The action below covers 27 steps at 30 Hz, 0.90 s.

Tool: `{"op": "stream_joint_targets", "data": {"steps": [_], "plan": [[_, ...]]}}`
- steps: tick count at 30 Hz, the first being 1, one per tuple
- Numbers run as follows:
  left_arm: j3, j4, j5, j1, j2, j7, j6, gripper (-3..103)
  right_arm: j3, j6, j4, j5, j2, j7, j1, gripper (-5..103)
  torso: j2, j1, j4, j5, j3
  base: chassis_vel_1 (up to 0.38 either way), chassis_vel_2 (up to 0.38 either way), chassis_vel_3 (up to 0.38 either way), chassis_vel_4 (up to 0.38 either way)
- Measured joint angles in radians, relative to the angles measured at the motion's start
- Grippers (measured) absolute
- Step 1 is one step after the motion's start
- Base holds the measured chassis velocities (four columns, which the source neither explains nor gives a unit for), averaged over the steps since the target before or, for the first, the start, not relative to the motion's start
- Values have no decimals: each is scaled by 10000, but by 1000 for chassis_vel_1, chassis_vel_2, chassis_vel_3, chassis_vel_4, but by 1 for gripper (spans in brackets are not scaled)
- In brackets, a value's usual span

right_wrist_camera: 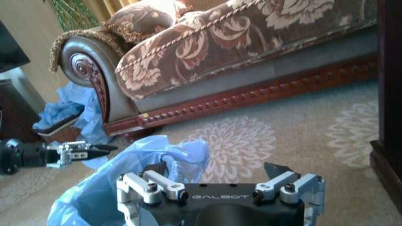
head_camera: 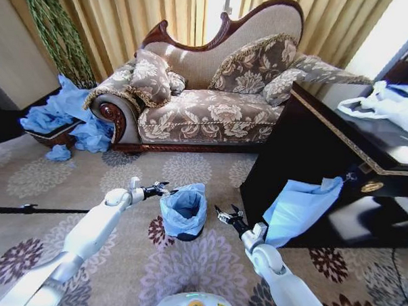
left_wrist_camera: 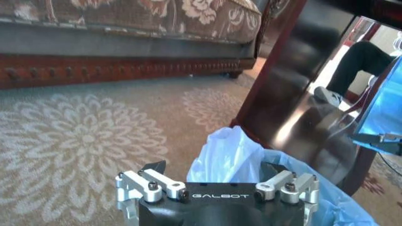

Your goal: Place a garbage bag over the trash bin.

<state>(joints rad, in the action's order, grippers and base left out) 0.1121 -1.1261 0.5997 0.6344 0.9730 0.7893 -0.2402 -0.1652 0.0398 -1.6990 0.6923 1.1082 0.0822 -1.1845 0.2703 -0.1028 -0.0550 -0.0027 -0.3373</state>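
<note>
now garbage bag [head_camera: 183, 208] over trash bin [head_camera: 187, 235], between left gripper [head_camera: 163, 188] and right gripper [head_camera: 226, 213] (both spread, empty)

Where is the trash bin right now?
In the head view the trash bin, lined with the garbage bag, stands on the carpet between the left gripper and right gripper, before the sofa.

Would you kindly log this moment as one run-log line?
garbage bag: draped over trash bin | left gripper: open beside rim | right gripper: open, on the opposite side | floor: carpet
</note>
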Motion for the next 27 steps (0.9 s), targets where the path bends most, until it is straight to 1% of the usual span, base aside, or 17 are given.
{"op": "stream_joint_targets", "data": {"steps": [1,3,5,6,9,10,13,15,16,18,21,22,24,25,26,27], "plan": [[-61,72,4,-47,30,-8,1,100,-46,-5,2,-6,6,22,-15,100,0,0,1,0,0,0,0,0,0],[-109,127,6,-83,64,-20,2,100,-87,-10,5,-10,8,36,-31,100,0,0,1,0,0,0,0,0,0],[-182,221,9,-128,129,-42,8,90,-145,-18,5,-13,15,55,-61,100,0,0,-1,1,0,0,0,0,0],[-182,221,9,-128,129,-42,8,90,-145,-18,5,-13,15,55,-61,100,0,0,-1,1,0,0,0,0,0],[-197,234,11,-129,146,-87,10,74,-150,-19,-3,-17,28,67,-84,100,0,0,1,0,0,0,0,0,0],[-197,234,11,-129,146,-87,10,74,-150,-19,-3,-17,28,67,-84,100,0,0,1,0,0,0,0,0,0],[-168,261,12,-107,145,-105,21,57,-134,-20,-6,-20,28,79,-81,100,0,0,-1,0,0,0,0,0,0],[-146,271,12,-87,145,-108,29,57,-124,-21,-14,-19,19,79,-77,100,0,0,0,0,0,0,0,0,0],[-104,277,12,-44,147,-113,36,46,-116,-20,-19,-12,-2,79,-66,100,0,0,2,0,0,0,0,0,0],[-82,276,10,-16,156,-128,37,46,-110,-21,-20,-9,-18,79,-54,100,0,0,2,0,0,0,0,0,0],[-11,243,2,54,193,-184,37,30,-110,-20,-20,6,-59,76,-31,100,0,0,1,0,0,0,0,0,0],[-11,243,2,54,193,-184,37,30,-110,-20,-20,6,-59,76,-31,100,0,0,1,0,0,0,0,0,0],[9,251,0,64,234,-232,38,19,-110,-20,-26,19,-71,70,-26,100,0,0,1,1,0,0,0,0,0],[9,251,0,64,234,-232,38,19,-110,-20,-26,19,-71,70,-26,100,0,0,1,1,0,0,0,0,0],[9,285,-1,58,272,-284,38,15,-112,-20,-27,24,-79,67,-22,100,0,0,1,0,0,0,0,0,0],[9,303,-1,53,291,-304,38,15,-114,-20,-27,25,-81,66,-21,100,0,0,1,0,0,0,0,0,0]]}}
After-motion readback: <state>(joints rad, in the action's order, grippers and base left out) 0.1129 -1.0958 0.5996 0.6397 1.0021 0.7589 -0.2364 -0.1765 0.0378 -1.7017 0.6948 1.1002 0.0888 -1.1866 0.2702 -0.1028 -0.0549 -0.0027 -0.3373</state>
